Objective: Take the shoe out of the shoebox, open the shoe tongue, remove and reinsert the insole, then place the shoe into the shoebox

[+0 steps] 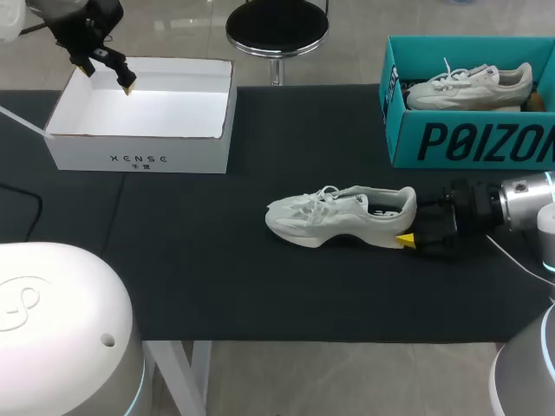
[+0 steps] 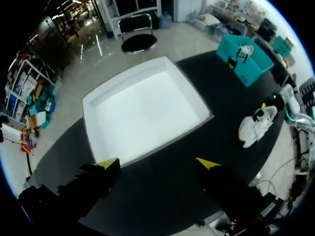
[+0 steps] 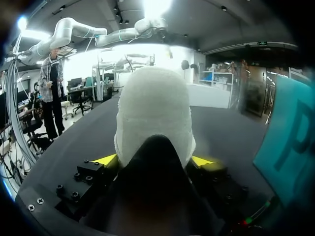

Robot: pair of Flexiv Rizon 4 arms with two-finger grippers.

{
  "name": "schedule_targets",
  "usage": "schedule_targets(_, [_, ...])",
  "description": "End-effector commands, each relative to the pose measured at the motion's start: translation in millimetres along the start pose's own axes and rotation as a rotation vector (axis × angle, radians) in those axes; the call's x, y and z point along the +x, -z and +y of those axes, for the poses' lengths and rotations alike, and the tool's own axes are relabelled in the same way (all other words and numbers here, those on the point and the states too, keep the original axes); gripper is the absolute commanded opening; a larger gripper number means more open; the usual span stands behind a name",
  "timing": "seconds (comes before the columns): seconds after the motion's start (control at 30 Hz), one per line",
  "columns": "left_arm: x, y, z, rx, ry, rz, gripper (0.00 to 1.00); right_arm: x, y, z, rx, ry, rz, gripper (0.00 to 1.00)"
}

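A white sneaker (image 1: 338, 215) lies on its sole on the black table, toe pointing left; it is small and off to the side in the left wrist view (image 2: 256, 125). My right gripper (image 1: 408, 227) is at its heel. In the right wrist view the heel (image 3: 155, 113) fills the gap and both yellow tips press its sides, so the right gripper (image 3: 154, 160) is shut on it. The teal shoebox (image 1: 468, 143) stands at the back right with a second white shoe (image 1: 468, 85) inside. My left gripper (image 1: 107, 76) hangs open and empty over the white box (image 2: 147, 73).
The white open box (image 1: 143, 156) sits at the back left of the table, with nothing in it. The teal shoebox (image 3: 290, 137) is close beside my right arm. Bare black table (image 1: 191, 260) stretches in front of and left of the sneaker.
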State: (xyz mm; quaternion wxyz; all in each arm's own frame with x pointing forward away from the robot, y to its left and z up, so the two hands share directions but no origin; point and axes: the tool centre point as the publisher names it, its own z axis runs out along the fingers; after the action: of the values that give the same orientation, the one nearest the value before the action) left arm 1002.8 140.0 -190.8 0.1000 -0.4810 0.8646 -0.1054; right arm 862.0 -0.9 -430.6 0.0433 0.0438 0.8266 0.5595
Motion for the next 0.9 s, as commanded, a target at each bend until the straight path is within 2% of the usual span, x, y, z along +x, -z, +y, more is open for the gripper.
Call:
schedule_targets(0.03, [50.9, 18.5, -9.5, 0.049, -0.122, -0.073, 1.0, -1.5, -1.8, -1.7, 0.002, 0.001, -0.002, 0.0])
schedule_targets(0.07, [67.2, 21.9, -14.1, 0.041, -0.132, -0.084, 1.0, -1.5, -1.8, -1.7, 0.002, 0.001, -0.002, 0.0])
schedule_targets(0.13, [102.3, 29.6, -20.4, 0.024, -0.133, -0.021, 1.0, -1.5, -1.8, -1.7, 0.002, 0.001, -0.002, 0.0])
schedule_targets(0.2, [141.9, 32.7, -23.6, 0.02, -0.147, -0.031, 1.0, -1.5, -1.8, -1.7, 0.002, 0.001, -0.002, 0.0])
schedule_targets(0.33, [215.9, 33.3, -28.4, -0.049, -0.12, 0.042, 1.0, -1.5, -1.8, -1.7, 0.002, 0.001, -0.002, 0.0])
schedule_targets(0.4, [245.4, 31.7, -31.8, -0.07, -0.089, 0.062, 1.0, -1.5, -1.8, -1.7, 0.002, 0.001, -0.002, 0.0])
schedule_targets(0.5, [278.1, 24.6, -39.1, -0.105, -0.032, 0.077, 1.0, -1.5, -1.8, -1.7, 0.002, 0.001, -0.002, 0.0])
schedule_targets(0.57, [296.8, 16.4, -45.3, -0.156, -0.017, 0.054, 1.0, -1.5, -1.8, -1.7, 0.002, 0.001, -0.002, 0.0])
schedule_targets(0.63, [312.6, 10.3, -51.8, -0.196, -0.029, 0.081, 1.0, -1.5, -1.8, -1.7, 0.002, 0.001, -0.002, 0.0])
schedule_targets(0.9, [312.6, 10.3, -51.8, -0.196, -0.029, 0.081, 1.0, -1.5, -1.8, -1.7, 0.002, 0.001, -0.002, 0.0])
